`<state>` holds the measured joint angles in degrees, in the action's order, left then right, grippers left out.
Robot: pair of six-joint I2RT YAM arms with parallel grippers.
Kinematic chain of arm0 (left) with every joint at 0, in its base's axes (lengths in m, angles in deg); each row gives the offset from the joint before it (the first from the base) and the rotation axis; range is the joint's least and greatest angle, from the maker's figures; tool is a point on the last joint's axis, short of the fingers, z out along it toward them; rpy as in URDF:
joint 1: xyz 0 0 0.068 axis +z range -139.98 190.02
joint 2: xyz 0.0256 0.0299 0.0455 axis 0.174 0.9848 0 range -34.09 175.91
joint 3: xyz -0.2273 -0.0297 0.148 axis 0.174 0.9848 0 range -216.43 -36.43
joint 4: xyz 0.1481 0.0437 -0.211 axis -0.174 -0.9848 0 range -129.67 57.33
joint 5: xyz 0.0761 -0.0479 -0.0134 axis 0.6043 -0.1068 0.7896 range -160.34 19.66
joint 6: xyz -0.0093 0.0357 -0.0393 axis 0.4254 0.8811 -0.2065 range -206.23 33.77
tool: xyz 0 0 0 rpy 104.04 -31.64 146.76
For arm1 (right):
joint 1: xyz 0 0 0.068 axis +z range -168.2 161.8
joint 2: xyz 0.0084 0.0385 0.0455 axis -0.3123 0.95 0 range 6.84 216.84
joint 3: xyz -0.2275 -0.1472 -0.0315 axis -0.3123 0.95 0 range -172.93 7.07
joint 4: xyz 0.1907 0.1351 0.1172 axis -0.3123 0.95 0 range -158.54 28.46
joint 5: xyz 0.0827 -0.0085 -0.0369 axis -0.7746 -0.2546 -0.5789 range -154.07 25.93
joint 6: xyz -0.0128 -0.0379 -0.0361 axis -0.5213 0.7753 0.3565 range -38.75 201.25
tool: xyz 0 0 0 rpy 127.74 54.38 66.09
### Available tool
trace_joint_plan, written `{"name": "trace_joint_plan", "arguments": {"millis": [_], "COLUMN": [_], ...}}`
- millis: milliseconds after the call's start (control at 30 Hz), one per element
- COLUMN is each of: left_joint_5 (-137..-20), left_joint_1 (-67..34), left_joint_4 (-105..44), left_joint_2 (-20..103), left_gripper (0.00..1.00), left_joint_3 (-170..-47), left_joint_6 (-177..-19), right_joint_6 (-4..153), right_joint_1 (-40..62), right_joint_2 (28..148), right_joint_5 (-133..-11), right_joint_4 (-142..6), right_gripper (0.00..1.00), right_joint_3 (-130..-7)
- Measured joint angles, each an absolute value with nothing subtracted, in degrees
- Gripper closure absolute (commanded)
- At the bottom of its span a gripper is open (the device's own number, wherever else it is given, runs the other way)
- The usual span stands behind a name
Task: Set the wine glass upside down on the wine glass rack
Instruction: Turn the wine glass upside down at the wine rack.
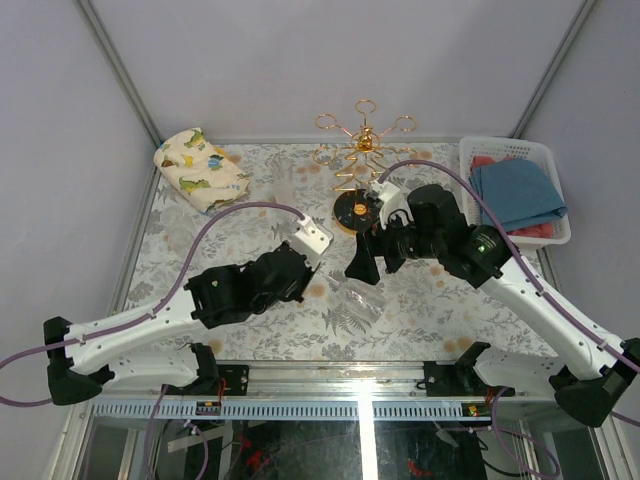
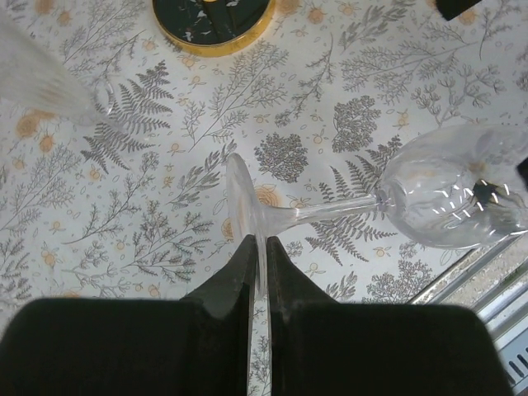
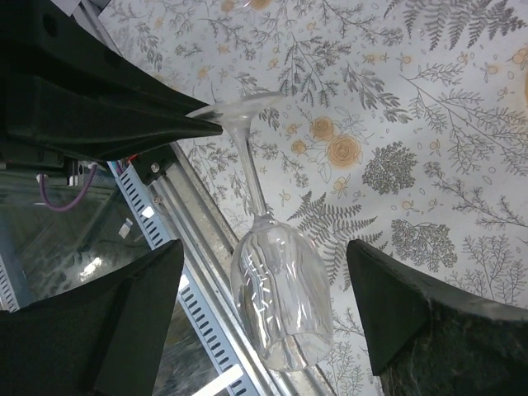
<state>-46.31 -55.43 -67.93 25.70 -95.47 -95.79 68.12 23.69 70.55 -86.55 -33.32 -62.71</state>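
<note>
A clear wine glass (image 2: 330, 209) hangs on its side above the floral table, its foot pinched edge-on between the fingers of my left gripper (image 2: 260, 241), which is shut on it. The bowl (image 3: 280, 301) points toward the table's near edge. My right gripper (image 3: 264, 247) is open, with one finger on either side of the bowl and a gap on both sides. In the top view, the glass (image 1: 360, 300) is faint between the left gripper (image 1: 325, 275) and the right gripper (image 1: 375, 268). The gold wine glass rack (image 1: 362, 150) stands behind them on its round black base (image 2: 213, 21).
A dinosaur-print cloth (image 1: 200, 168) lies at the back left. A white basket (image 1: 540, 150) holding a blue cloth sits at the back right. Another clear ribbed glass (image 2: 41, 74) lies left of the rack. The metal rail (image 3: 190, 272) of the table's near edge runs under the bowl.
</note>
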Motion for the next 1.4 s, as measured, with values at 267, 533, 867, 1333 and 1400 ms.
{"name": "trace_joint_plan", "arguments": {"millis": [267, 533, 867, 1333, 1400], "left_joint_5": [-47.4, -49.7, -53.5, -56.2, -57.4], "left_joint_1": [-57.9, -58.1, -58.2, -58.2, -58.2], "left_joint_4": [-67.9, -67.9, -67.8, -67.9, -68.0], "left_joint_2": [27.4, 27.4, 27.8, 29.0, 29.0], "left_gripper": [1.00, 1.00, 1.00, 1.00, 1.00], "left_joint_3": [-95.9, -95.9, -97.4, -97.8, -98.3], "left_joint_6": [-91.0, -87.0, -82.7, -79.7, -79.0], "right_joint_6": [70.1, 75.4, 83.2, 95.2, 97.2], "right_joint_1": [23.6, 23.4, 23.4, 23.4, 23.4], "right_joint_2": [69.0, 60.2, 51.3, 52.5, 52.9], "right_joint_5": [-87.8, -81.6, -79.3, -81.6, -84.1], "right_joint_4": [-35.3, -42.0, -54.7, -55.0, -55.0], "right_gripper": [0.11, 0.17, 0.18, 0.27, 0.31], "right_joint_3": [-59.7, -51.6, -41.7, -40.6, -40.6]}}
